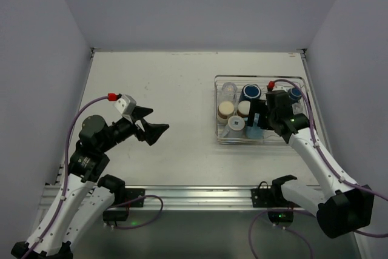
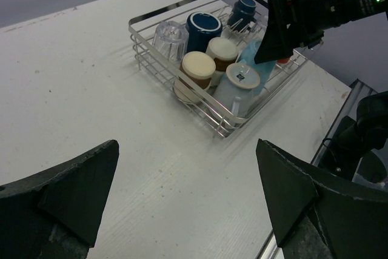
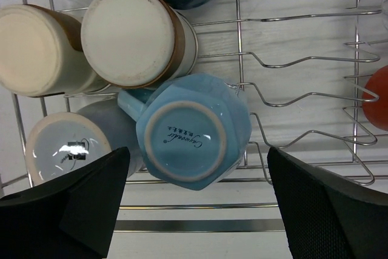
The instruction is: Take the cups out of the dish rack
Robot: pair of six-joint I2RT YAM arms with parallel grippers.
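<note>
The silver wire dish rack point(image 1: 242, 142) sits on the right of the table and holds upside-down cups. They are a light blue mug point(image 3: 191, 128), a grey cup point(image 3: 73, 147), two cream cups point(image 3: 36, 50) point(image 3: 130, 34), a navy cup point(image 1: 251, 93), a clear tumbler point(image 1: 228, 90), a small navy cup point(image 1: 294, 94) and an orange cup point(image 3: 379, 98) among the prongs. My right gripper point(image 3: 197, 192) is open and hovers just above the light blue mug point(image 1: 254, 130), at its near side. My left gripper point(image 1: 154, 127) is open and empty over bare table left of the rack point(image 2: 145, 25).
Grey walls enclose the white table on three sides. A metal rail point(image 1: 194, 193) runs along the near edge by the arm bases. The rack's divider prongs point(image 3: 303, 59) stand right of the light blue mug.
</note>
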